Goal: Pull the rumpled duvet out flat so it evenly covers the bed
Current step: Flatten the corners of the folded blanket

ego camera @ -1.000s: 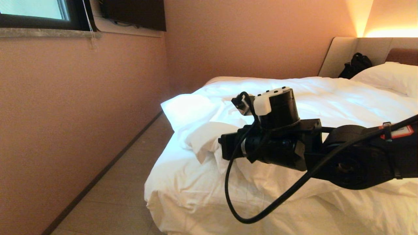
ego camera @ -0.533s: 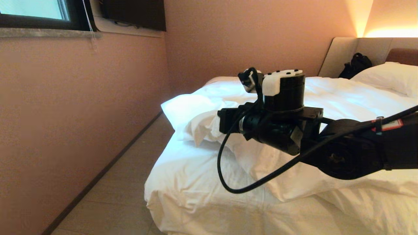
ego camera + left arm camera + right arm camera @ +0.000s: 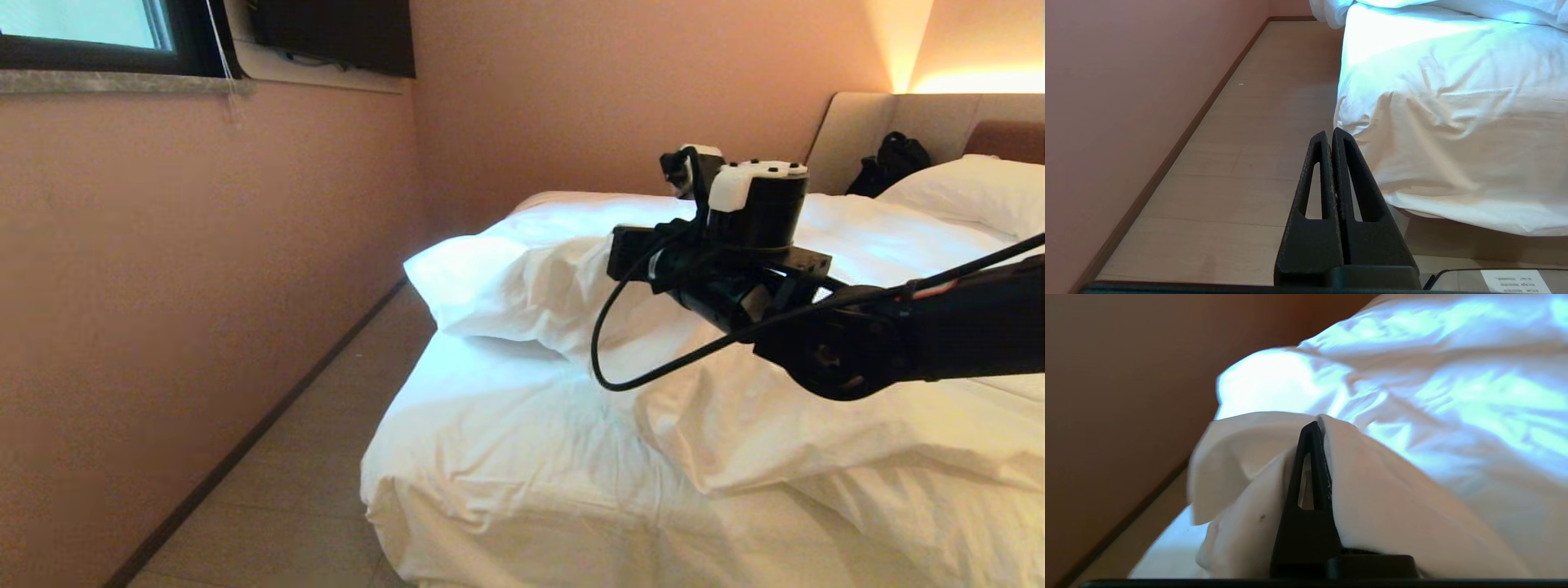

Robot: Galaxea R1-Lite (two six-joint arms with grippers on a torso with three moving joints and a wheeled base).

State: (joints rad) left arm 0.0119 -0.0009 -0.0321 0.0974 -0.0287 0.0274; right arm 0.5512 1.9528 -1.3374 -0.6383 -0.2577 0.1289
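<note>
The bed (image 3: 490, 457) fills the lower right of the head view, its sheeted near corner bare. The duvet (image 3: 735, 425) lies rumpled across the centre and right of the frame, one corner lifted. A pillow (image 3: 971, 196) sits at upper right. The right hand (image 3: 1312, 433) pinches a fold of duvet. The left hand (image 3: 1329, 136), pressed together and empty, hangs over the floor (image 3: 1241, 163) beside the bed.
</note>
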